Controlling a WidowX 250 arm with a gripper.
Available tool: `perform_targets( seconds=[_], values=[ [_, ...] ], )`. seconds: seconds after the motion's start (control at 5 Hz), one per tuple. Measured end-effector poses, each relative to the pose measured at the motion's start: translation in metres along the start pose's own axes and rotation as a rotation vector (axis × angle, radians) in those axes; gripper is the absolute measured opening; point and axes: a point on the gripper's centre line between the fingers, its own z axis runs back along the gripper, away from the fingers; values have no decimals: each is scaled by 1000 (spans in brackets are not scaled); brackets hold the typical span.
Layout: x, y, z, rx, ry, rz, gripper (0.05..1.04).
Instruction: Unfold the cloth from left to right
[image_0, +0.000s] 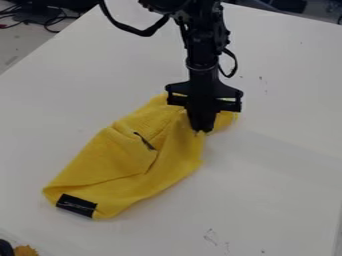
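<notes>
Cloth (127, 172) is clamped in the claw (202, 130), bunched right beside it. Risk: if several layers are caught, the whole piece gets dragged, not unfolded.

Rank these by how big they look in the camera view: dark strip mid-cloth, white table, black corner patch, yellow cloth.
1. White table
2. Yellow cloth
3. Black corner patch
4. Dark strip
</notes>
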Motion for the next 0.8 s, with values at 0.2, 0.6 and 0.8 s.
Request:
perform_targets(
  seconds=[0.2, 0.6, 0.8],
  values=[
    [2, 0, 0, 9, -13, 19, 88],
    [4, -3, 9, 46, -15, 2, 78],
    [1, -15, 25, 84, -22, -28, 78]
  ],
)
